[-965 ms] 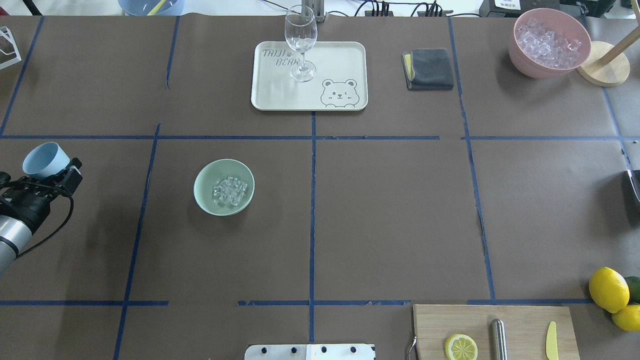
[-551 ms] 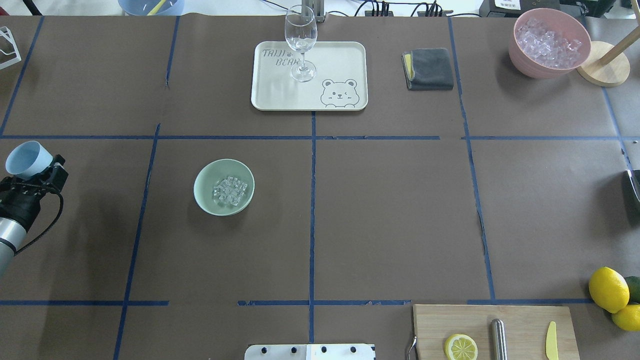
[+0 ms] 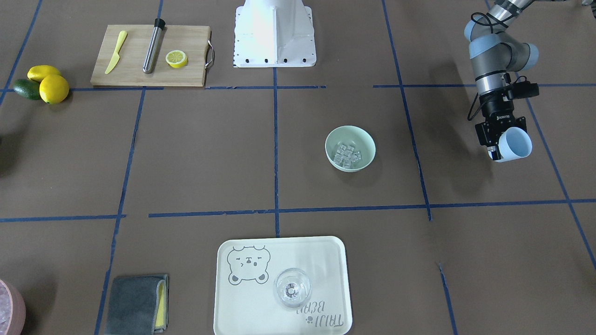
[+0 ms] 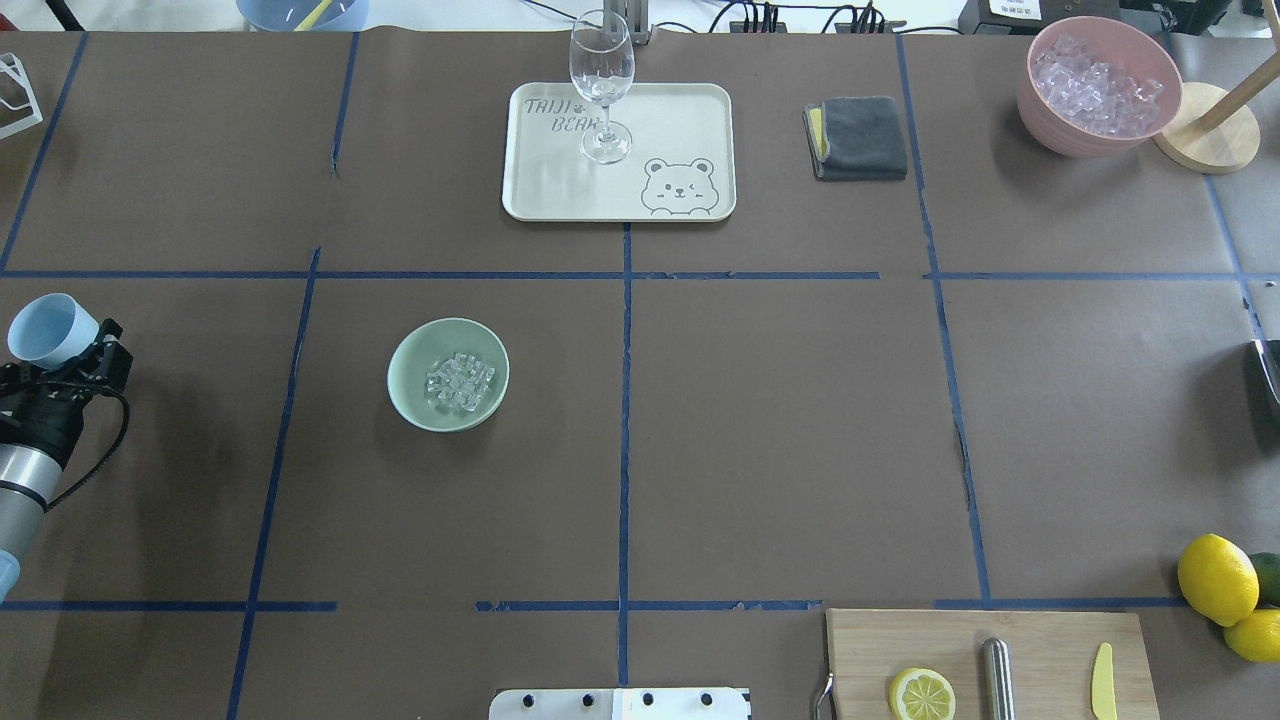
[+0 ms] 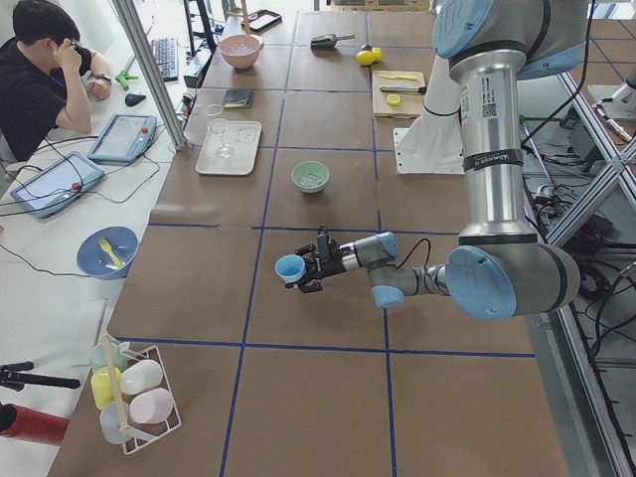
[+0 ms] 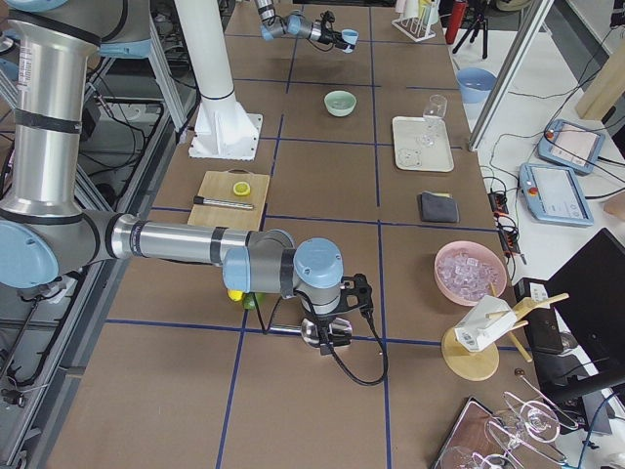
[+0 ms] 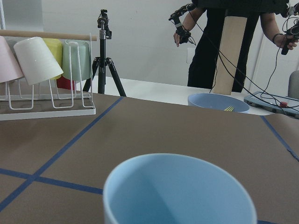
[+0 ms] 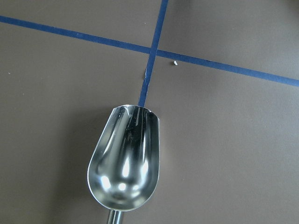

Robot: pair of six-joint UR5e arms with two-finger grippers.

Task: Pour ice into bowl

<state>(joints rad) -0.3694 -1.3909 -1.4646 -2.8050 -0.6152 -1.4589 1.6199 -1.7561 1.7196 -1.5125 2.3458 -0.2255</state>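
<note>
The pale mint-green bowl (image 4: 408, 392) stands left of the table's middle and holds a small pile of clear ice cubes (image 4: 460, 381). It also shows in the front view (image 3: 364, 140) with the ice (image 3: 347, 155) inside. My left gripper (image 4: 78, 348) is shut on a light blue cup (image 4: 45, 330), far left of the bowl and above the table. The cup (image 7: 180, 196) is tilted and looks empty inside. My right gripper (image 6: 330, 327) is over a metal scoop (image 8: 125, 158) that is empty. Its fingers are open, so it grips nothing.
A cream tray (image 4: 690, 110) with a wine glass (image 4: 602, 85) sits at the back, a grey cloth (image 4: 860, 138) and a pink container of ice (image 4: 1098, 88) to its right. A cutting board (image 4: 1040, 640) with a lemon half is front right, lemons (image 4: 1217, 578) beside it. A cup rack (image 5: 134, 388) stands at the left end.
My left gripper has carried the blue cup further left, away from the bowl. The bowl and ice have not moved.
</note>
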